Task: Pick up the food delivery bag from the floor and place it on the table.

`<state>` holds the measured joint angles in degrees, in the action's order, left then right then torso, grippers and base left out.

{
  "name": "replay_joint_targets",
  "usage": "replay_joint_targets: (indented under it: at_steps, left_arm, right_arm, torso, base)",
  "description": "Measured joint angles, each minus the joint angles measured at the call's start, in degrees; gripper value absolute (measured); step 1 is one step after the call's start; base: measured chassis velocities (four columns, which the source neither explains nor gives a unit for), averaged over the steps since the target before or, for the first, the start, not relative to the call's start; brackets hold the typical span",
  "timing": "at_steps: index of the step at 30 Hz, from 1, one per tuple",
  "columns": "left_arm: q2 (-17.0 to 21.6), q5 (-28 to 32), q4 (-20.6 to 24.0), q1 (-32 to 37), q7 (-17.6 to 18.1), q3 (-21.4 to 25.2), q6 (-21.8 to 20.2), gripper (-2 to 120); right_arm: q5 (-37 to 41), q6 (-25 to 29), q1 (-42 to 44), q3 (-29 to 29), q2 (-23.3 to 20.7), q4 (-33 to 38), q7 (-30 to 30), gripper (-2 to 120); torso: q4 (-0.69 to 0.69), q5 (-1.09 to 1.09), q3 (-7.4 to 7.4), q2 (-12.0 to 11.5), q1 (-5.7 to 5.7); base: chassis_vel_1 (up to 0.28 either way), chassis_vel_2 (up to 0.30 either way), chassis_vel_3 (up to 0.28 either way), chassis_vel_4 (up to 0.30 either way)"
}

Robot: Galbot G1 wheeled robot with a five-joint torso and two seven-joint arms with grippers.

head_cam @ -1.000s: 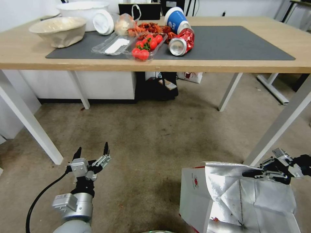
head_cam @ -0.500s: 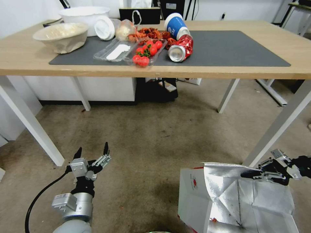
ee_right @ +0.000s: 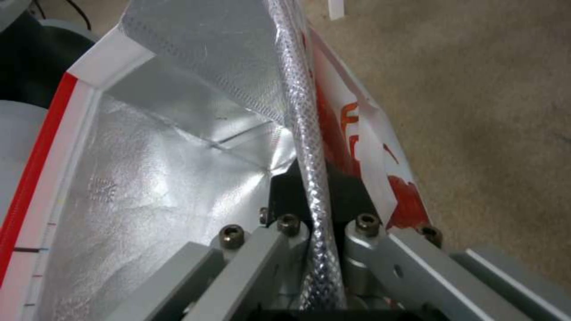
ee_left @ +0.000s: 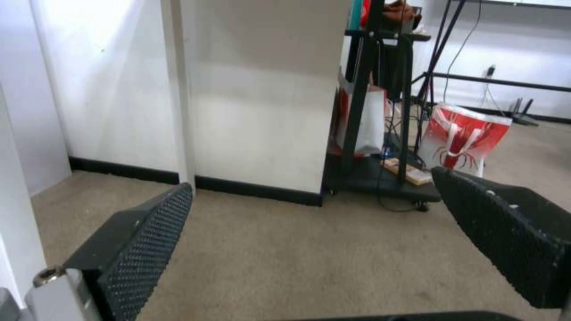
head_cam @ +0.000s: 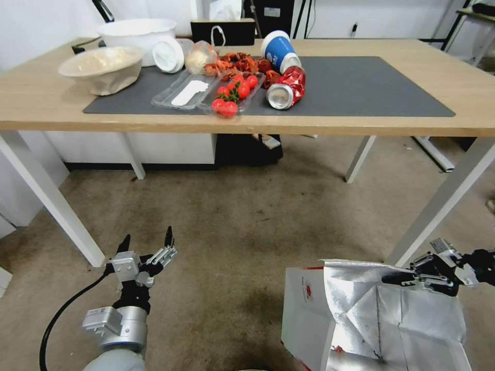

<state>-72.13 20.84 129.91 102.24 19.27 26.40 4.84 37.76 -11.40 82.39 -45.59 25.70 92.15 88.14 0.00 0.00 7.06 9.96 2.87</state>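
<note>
The food delivery bag (head_cam: 361,319) stands open beside the surface's (head_cam: 41,103) leg, foil lining bare, round red logo unreadable. The right hand (head_cam: 399,278) is clenched on its rim; the left hand (head_cam: 147,242) hangs released over the floor (head_cam: 232,216).

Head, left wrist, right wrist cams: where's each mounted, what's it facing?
Head: looks forward and down at the table and floor; both arms show, left gripper open, right gripper on the food delivery bag.
Left wrist: faces along the floor under the table, between open jaws.
Right wrist: looks down into the bag, jaws shut on its rim.
Shared: head and right wrist both show the bag.
</note>
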Motion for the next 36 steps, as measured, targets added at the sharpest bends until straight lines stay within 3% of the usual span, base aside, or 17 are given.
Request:
replay_joint_targets:
  at_steps: [36]
  left_arm:
    - [0.27,0.77,0.94,0.09,0.16,0.27,-1.09,100]
  right_arm:
    - [0.75,-0.49,0.05,-0.43,-0.51,0.79,0.00,0]
  torso:
    - [0.00,0.00,6.40,8.56,2.19]
  base:
    - [0.000,0.000,0.000,0.000]
